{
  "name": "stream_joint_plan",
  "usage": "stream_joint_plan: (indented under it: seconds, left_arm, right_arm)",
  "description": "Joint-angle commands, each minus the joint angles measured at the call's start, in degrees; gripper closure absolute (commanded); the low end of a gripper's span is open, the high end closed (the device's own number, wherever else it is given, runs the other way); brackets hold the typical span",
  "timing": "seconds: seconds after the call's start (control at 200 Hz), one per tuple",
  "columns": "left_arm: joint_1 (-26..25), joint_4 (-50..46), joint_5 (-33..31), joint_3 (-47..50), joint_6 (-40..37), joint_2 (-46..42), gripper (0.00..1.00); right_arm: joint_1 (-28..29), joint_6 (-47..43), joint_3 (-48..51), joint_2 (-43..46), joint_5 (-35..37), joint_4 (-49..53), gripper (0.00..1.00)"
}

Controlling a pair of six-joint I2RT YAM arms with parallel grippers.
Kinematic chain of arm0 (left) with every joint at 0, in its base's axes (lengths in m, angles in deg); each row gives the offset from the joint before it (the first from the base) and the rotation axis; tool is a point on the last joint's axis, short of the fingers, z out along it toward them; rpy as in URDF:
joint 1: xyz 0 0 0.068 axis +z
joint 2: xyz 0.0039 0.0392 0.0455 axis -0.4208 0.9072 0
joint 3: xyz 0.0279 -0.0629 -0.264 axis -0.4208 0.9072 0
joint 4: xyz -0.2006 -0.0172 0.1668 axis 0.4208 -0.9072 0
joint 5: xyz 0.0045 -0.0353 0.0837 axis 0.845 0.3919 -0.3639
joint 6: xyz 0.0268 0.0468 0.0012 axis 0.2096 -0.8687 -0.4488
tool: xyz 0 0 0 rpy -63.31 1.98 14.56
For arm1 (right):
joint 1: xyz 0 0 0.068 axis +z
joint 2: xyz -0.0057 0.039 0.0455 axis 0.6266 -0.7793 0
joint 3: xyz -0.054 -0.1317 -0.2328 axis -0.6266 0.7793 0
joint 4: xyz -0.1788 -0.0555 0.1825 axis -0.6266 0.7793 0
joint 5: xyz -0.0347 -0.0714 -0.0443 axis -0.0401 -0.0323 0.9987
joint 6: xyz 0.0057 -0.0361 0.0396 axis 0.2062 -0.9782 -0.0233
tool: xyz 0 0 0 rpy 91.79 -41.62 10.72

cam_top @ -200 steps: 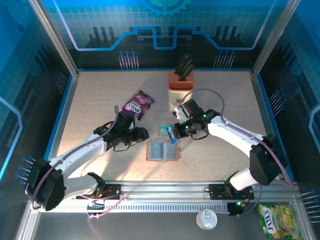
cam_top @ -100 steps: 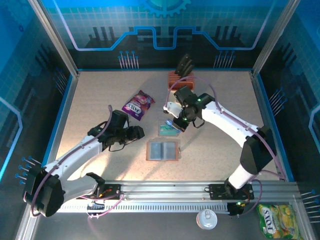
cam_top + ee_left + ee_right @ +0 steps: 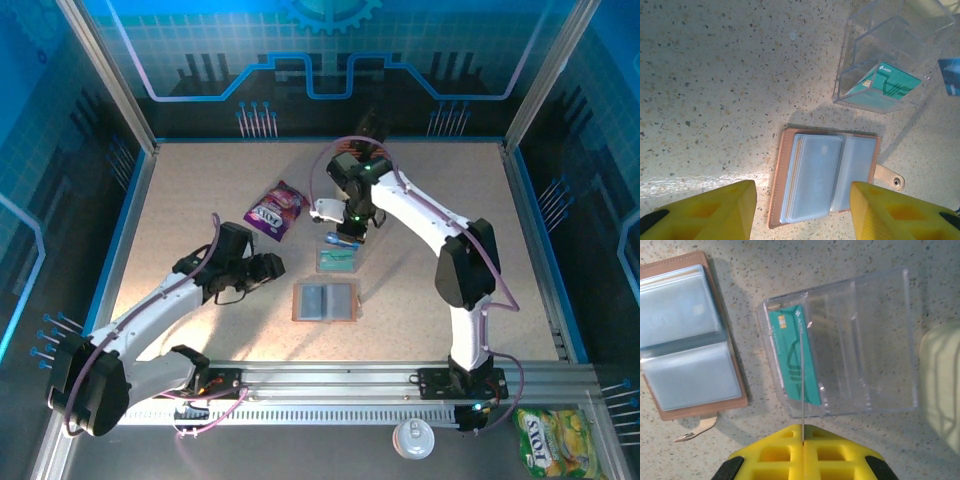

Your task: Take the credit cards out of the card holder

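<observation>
The card holder (image 3: 325,300) lies open and flat on the table, brown rim around grey-blue pockets (image 3: 825,177) (image 3: 685,337). My right gripper (image 3: 803,437) (image 3: 347,228) is shut on one of the credit cards, a thin blue card (image 3: 338,240) seen edge-on (image 3: 802,385) and hanging over a clear plastic box (image 3: 840,345). A teal card (image 3: 792,355) (image 3: 885,85) lies in that box. My left gripper (image 3: 272,268) (image 3: 804,200) is open and holds nothing. It hovers left of the holder.
A purple snack packet (image 3: 277,208) lies at the back left. The cream knife block (image 3: 942,380) stands behind the clear box (image 3: 338,260), partly hidden by my right arm. A can (image 3: 412,438) and a yellow snack bag (image 3: 557,443) sit off the table in front.
My right gripper has carried the blue card back from the holder's edge to above the clear box, its arm swinging toward the rear. My left gripper drifted slightly left and opened a little wider.
</observation>
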Motion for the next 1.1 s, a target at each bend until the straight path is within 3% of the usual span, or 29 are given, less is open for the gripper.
stream_joint_plan:
  seconds: [0.0, 0.235, 0.89, 1.005, 1.096]
  left_arm:
    - [0.7, -0.3, 1.2, 0.8, 1.0, -1.0, 0.47]
    - [1.0, -1.3, 1.3, 0.7, 0.8, -1.1, 0.47]
    - [2.0, -0.7, 1.0, 4.0, 2.3, -3.8, 0.47]
    - [2.1, -0.5, 1.1, 4.0, 2.4, -3.7, 0.47]
    - [2.2, -0.5, 1.0, 3.9, 2.5, -3.7, 0.47]
  right_arm:
    - [-0.6, -3.6, -6.2, -4.1, -0.8, 4.9, 1.00]
    - [-0.7, -5.4, -15.8, -11.8, -0.3, 9.7, 1.00]
    - [-0.6, -7.4, -10.7, -15.0, -4.0, 10.1, 0.99]
    - [-0.5, -7.4, -10.8, -15.8, -5.0, 10.3, 0.94]
    - [-0.5, -7.0, -11.1, -16.1, -4.3, 10.1, 0.81]
